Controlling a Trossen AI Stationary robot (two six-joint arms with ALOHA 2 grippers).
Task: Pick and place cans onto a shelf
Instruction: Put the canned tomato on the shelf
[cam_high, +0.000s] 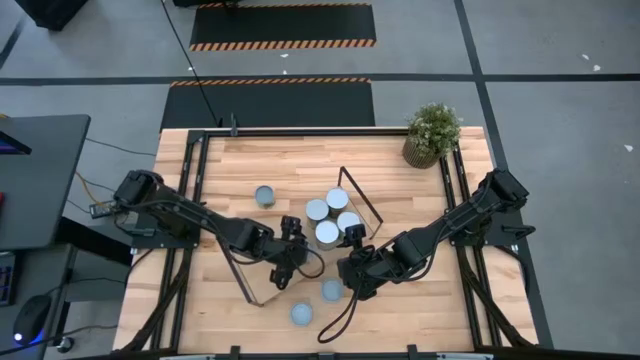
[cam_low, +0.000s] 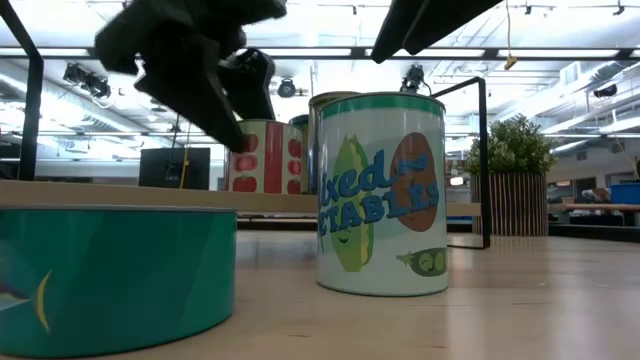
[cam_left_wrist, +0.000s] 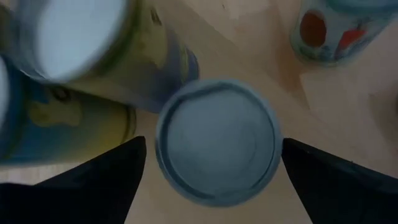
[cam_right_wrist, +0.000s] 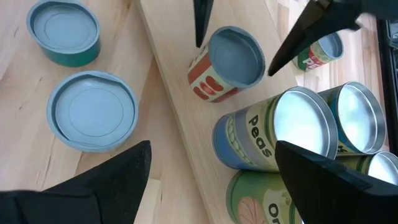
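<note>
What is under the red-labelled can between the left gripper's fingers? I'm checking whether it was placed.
The red-labelled can stands on the shelf; the left gripper is open around it. Its base is hidden.

High view: overhead, facing straight down on the whole table (cam_high: 420, 300). Low view: at tabletop level, facing across, very near two cans. Both wrist views look down closely; they share the red-labelled can (cam_left_wrist: 217, 140) on the shelf (cam_right_wrist: 180, 118).
</note>
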